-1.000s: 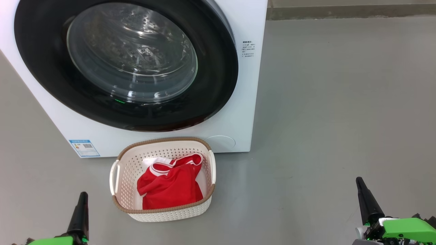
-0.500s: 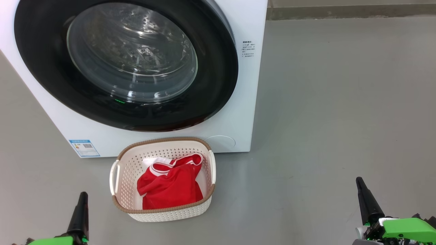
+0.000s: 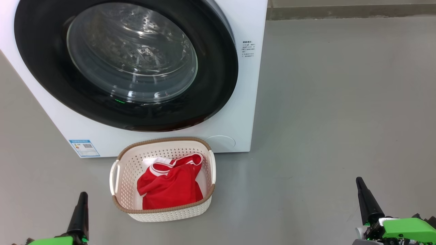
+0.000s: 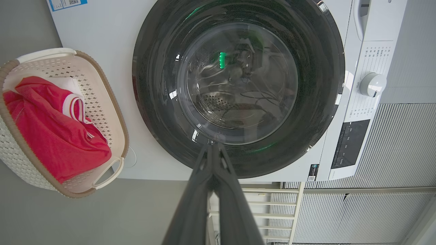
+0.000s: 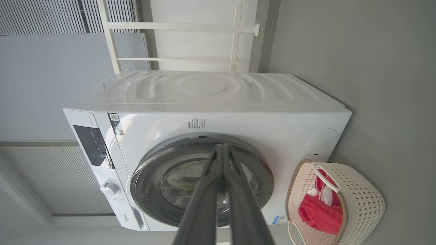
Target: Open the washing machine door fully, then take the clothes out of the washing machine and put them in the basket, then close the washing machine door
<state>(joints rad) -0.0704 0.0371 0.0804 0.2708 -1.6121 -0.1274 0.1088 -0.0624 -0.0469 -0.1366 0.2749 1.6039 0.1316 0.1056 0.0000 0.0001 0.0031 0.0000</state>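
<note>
Laundry or utility corner, home-like; whether real home or mock-up room, cannot tell. Signs: big white box-shaped front-loading washing machine (image 3: pixel 243 88) standing directly on smooth plain grey floor (image 3: pixel 340 119), its large round glossy black-rimmed glass door (image 3: pixel 218 68) shut; round white dial knob (image 4: pixel 373 84) and dark rectangular control panel (image 4: pixel 351 143) on machine front. Small cream perforated plastic basket (image 3: pixel 170 213) with brown woven-look rim on floor just before machine, bright red soft fabric clothes (image 3: pixel 172 190) with white trim inside. Behind machine: pale ribbed wall panels (image 4: pixel 402 146), white barred metal frame (image 5: pixel 184 26)

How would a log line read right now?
washing machine door closed; red clothes in basket; left fingers shut, empty; right fingers shut, empty
</note>
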